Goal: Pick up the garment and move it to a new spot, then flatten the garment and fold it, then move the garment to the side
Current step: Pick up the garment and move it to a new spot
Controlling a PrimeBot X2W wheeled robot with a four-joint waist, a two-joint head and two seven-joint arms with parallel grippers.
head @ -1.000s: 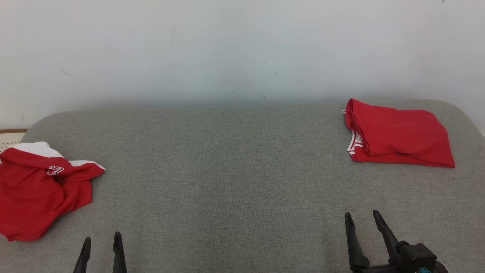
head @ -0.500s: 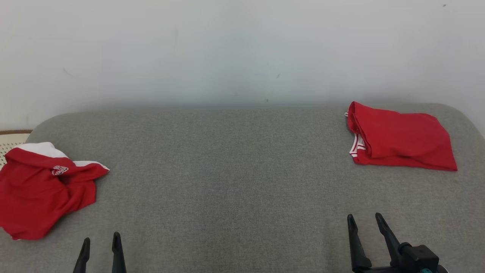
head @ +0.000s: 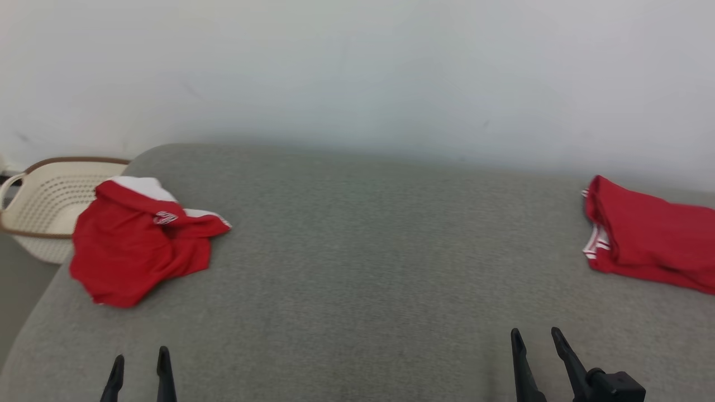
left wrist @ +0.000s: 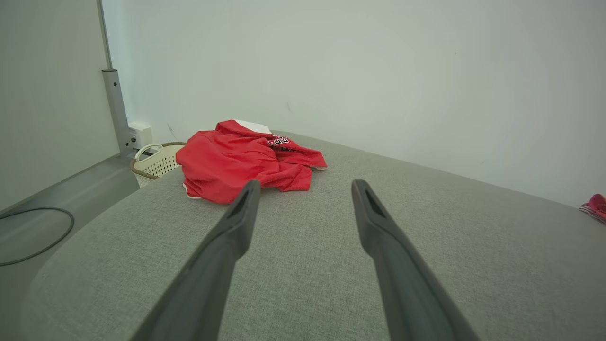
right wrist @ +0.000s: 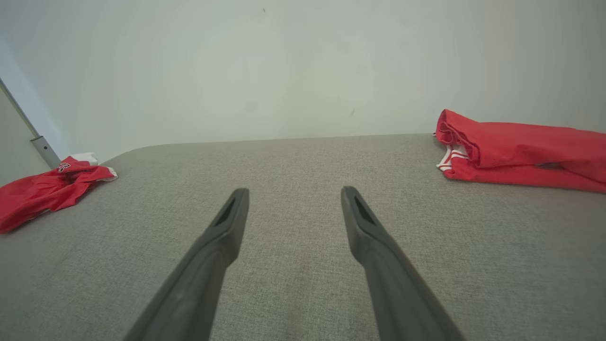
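A crumpled red garment (head: 139, 245) with white trim and a small logo lies near the left end of the grey cushioned surface (head: 363, 268). In the left wrist view the garment (left wrist: 236, 163) sits just beyond my left gripper (left wrist: 305, 187), whose fingers are spread with nothing between them. That left gripper (head: 141, 354) shows at the lower left of the head view, a little short of the garment. My right gripper (head: 534, 330) stands open and empty at the lower right. The right wrist view has the garment (right wrist: 42, 192) far left of the right gripper (right wrist: 293, 192).
A folded red garment (head: 648, 245) with white-striped edging lies at the far right by the pale wall, also seen as the folded garment (right wrist: 521, 151). A cream perforated basket (head: 44, 206) stands off the left end. A dark cable (left wrist: 38, 237) lies on the floor there.
The head camera has turned left, so the whole picture shifted right and the basket came into view. Both grippers stay open and low; neither garment has moved.
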